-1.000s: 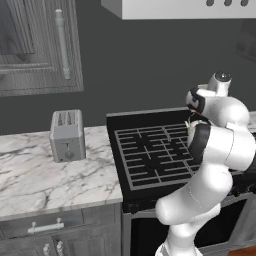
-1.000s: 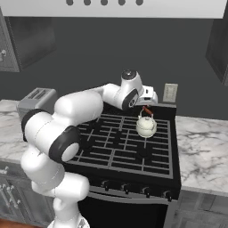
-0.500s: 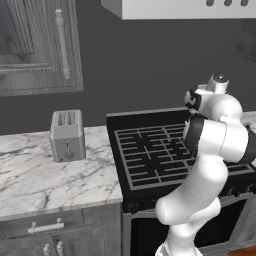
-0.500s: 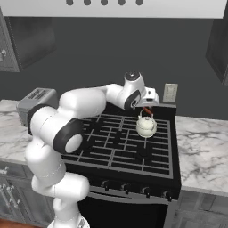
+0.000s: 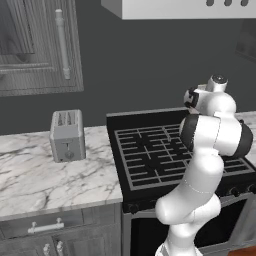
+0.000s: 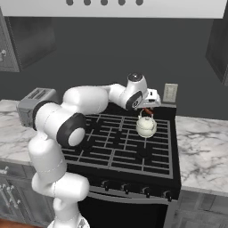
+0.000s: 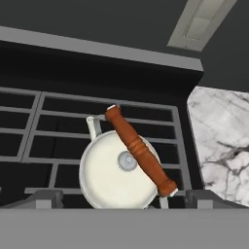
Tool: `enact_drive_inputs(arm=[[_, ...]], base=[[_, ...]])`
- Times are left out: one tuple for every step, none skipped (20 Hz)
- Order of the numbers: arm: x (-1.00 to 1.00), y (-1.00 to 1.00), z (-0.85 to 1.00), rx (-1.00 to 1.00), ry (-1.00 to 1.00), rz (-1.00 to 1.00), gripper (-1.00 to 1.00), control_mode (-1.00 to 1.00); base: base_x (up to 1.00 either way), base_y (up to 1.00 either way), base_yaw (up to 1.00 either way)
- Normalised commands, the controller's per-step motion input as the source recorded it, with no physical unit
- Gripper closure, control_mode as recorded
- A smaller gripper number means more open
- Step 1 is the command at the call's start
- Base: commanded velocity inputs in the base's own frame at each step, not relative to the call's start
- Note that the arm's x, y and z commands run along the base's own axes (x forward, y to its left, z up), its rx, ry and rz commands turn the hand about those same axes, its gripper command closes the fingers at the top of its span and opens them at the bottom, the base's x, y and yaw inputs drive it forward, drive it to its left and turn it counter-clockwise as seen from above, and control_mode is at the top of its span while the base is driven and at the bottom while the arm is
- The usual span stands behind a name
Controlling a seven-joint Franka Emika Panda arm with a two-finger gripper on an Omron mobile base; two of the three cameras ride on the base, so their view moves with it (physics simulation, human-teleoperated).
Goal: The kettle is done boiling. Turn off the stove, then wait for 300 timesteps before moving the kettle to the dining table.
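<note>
The cream-white kettle (image 6: 146, 127) stands on the back right grate of the black stove (image 6: 116, 156). In the hand view the kettle (image 7: 114, 177) lies straight below, its reddish-brown handle bar (image 7: 141, 150) running diagonally across the lid. My gripper (image 6: 148, 109) hangs just above that handle. My gripper (image 7: 124, 199) is open, with one fingertip on either side of the kettle and nothing held. Dark knobs (image 6: 125, 187) line the stove's front edge. From the left base view my own arm hides the kettle; the stove grates (image 5: 150, 155) show there. The dining table is out of view.
A grey toaster (image 5: 67, 135) sits on the marble counter (image 5: 50, 175) left of the stove. More marble counter (image 6: 200, 142) lies to the right. A wall outlet (image 6: 170, 92) is behind the kettle, and a range hood (image 6: 107, 6) hangs overhead.
The arm's elbow has risen and straightened, and the hand has shifted slightly over the kettle. The kettle has stayed put and the jaws have stayed open.
</note>
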Motion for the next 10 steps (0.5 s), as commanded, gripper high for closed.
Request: enact_drive_inputs(arm=[[0.18, -0.06, -0.09, 0.00, 0.03, 0.03, -1.00, -1.00], [0.17, -0.08, -0.11, 0.00, 0.03, 0.03, -1.00, -1.00], [0.14, -0.09, -0.11, 0.00, 0.03, 0.03, -1.00, -1.00], [0.17, -0.05, -0.13, 0.00, 0.04, 0.03, -1.00, -1.00], [0.18, -0.03, -0.12, 0.00, 0.04, 0.03, -1.00, -1.00], [0.19, -0.04, -0.14, 0.00, 0.05, 0.02, -1.00, -1.00], [0.14, -0.08, -0.12, 0.00, 0.03, 0.03, -1.00, -1.00], [0.17, -0.06, -0.12, 0.00, 0.03, 0.02, -1.00, -1.00], [0.17, -0.06, -0.10, 0.00, 0.03, 0.02, -1.00, -1.00], [0.18, -0.04, -0.10, 0.00, 0.03, 0.02, -1.00, -1.00]], base=[[0.00, 0.00, 0.00], [0.00, 0.00, 0.00], [0.00, 0.00, 0.00], [0.00, 0.00, 0.00], [0.00, 0.00, 0.00], [0.00, 0.00, 0.00], [0.00, 0.00, 0.00], [0.00, 0.00, 0.00], [0.00, 0.00, 0.00], [0.00, 0.00, 0.00]])
